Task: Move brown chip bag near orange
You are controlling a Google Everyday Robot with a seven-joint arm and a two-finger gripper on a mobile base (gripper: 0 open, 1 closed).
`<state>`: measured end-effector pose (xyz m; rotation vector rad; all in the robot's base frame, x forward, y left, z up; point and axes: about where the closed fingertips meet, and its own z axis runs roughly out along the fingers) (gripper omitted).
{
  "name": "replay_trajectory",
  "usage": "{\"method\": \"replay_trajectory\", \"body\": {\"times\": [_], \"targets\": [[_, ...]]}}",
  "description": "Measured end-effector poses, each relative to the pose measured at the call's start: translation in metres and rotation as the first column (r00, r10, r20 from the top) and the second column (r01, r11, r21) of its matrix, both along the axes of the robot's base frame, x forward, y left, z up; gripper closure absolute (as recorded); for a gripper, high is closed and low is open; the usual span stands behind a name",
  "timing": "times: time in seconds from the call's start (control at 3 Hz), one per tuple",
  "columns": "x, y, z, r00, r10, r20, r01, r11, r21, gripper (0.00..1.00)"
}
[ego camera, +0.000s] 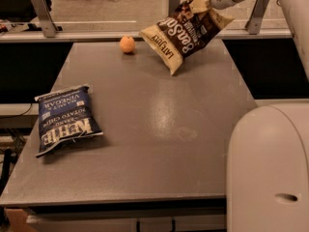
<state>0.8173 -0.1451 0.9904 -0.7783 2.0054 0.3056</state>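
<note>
The brown chip bag (pixel 182 33), dark brown and cream with "Sea Salt" and "LATE JULY" lettering, hangs tilted above the far right part of the grey table (pixel 154 129). My gripper (pixel 206 1) is shut on the bag's top corner at the upper right. The orange (pixel 127 44), small and round, sits on the table near the far edge, a short way left of the bag's lower corner.
A dark blue Kettle chip bag (pixel 65 118) lies flat at the table's left side. My white robot body (pixel 270 168) fills the lower right. A rail with metal posts (pixel 41 12) runs behind the table's far edge.
</note>
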Motion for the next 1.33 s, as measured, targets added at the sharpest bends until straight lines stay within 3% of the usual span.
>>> {"method": "replay_trajectory", "body": {"times": [0.67,1.33], "targets": [[0.001,0.012,-0.043,0.9866,-0.129,-0.099,0.136,0.989,0.062,1.00],[0.010,0.003,-0.062,0.9675,-0.207,-0.146,0.221,0.972,0.087,0.60]]}}
